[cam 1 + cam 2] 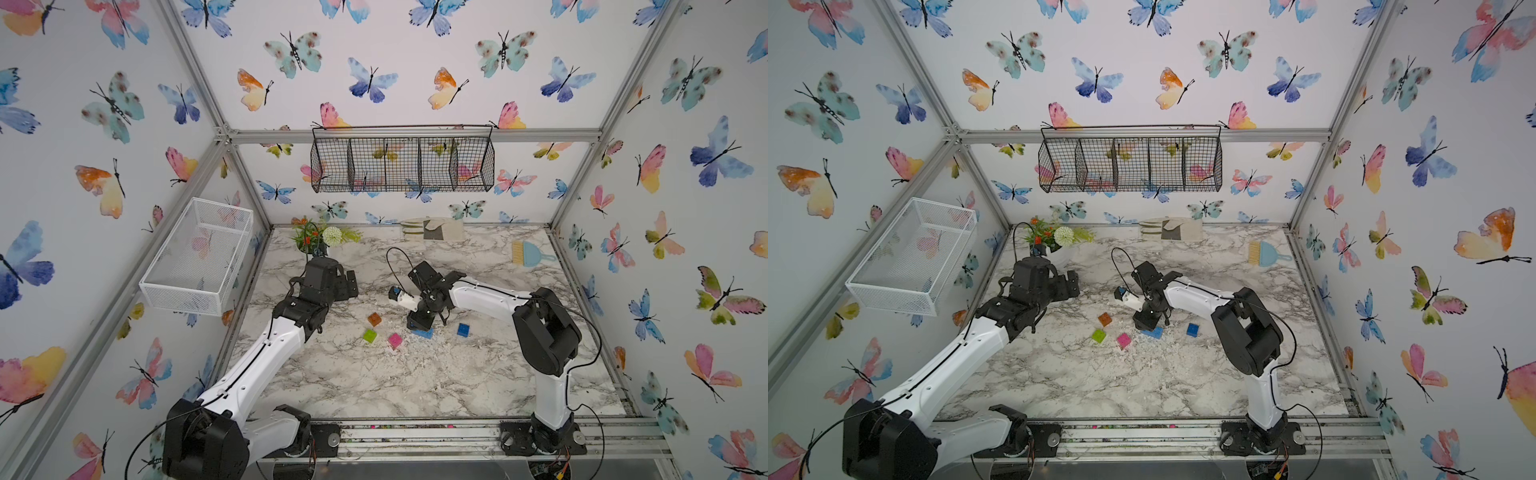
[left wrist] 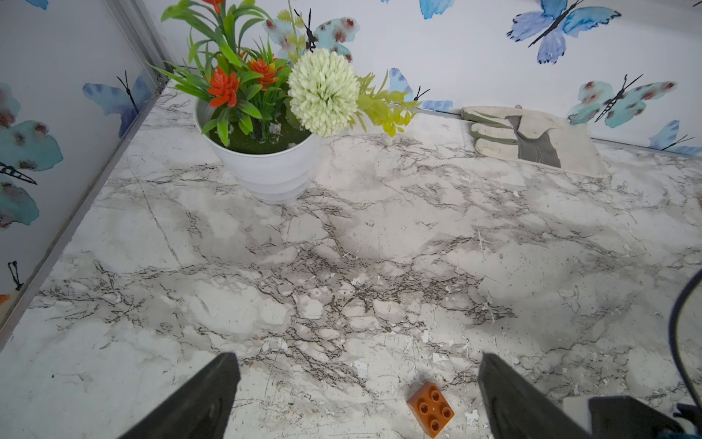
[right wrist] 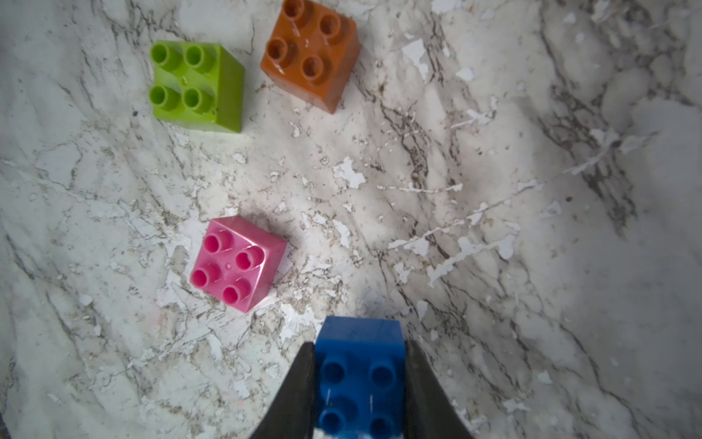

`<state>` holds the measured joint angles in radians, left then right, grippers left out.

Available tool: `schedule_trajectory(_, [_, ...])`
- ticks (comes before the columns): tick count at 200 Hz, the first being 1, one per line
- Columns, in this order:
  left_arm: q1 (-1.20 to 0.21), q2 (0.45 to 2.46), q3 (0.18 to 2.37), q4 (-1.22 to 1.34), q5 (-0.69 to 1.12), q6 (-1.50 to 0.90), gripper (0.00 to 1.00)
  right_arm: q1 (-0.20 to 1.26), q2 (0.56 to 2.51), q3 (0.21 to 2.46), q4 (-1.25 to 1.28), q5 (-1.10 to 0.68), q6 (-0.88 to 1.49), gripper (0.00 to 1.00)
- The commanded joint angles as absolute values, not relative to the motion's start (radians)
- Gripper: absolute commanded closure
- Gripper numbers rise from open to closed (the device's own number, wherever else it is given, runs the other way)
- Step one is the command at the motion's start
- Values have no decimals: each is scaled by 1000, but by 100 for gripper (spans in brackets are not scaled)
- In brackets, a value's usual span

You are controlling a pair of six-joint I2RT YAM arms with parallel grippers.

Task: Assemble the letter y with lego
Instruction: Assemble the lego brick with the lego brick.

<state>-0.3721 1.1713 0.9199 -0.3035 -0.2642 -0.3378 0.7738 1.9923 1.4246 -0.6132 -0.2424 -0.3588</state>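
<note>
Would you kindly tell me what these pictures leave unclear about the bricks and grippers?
- Light blue brick: mostly hidden beneath the right gripper in both top views.
- Whether the held dark blue brick sits on it: covered from above, and cut off by the right wrist view's edge.
- Studs on the loose dark blue brick: too small in the top views.
</note>
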Motion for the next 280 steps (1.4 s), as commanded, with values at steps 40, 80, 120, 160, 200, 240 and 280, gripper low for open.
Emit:
schedule_trajectory(40, [-362, 1169, 927, -303, -257, -341, 1, 797, 2083, 1437, -752, -188, -339, 96])
schedule_trajectory(80, [-361, 1169, 928, -302, -256, -341, 1, 804, 2068, 1433, -749, -166, -330, 96])
schedule_trajectory(120, [-360, 1167, 926, -303, -256, -341, 1, 807, 2077, 1457, -771, -166, -325, 96])
schedule_trajectory(160, [-360, 1167, 925, -303, -256, -341, 1, 809, 2098, 1486, -804, -188, -333, 96])
schedule_trajectory(200, [-360, 1166, 926, -304, -257, -341, 1, 813, 2106, 1504, -821, -208, -339, 96])
schedule_trajectory(240, [-360, 1167, 925, -304, -256, -341, 1, 813, 2096, 1507, -817, -234, -368, 96])
schedule_trajectory(280, [-359, 1167, 925, -304, -259, -341, 0, 813, 2114, 1530, -824, -290, -389, 96])
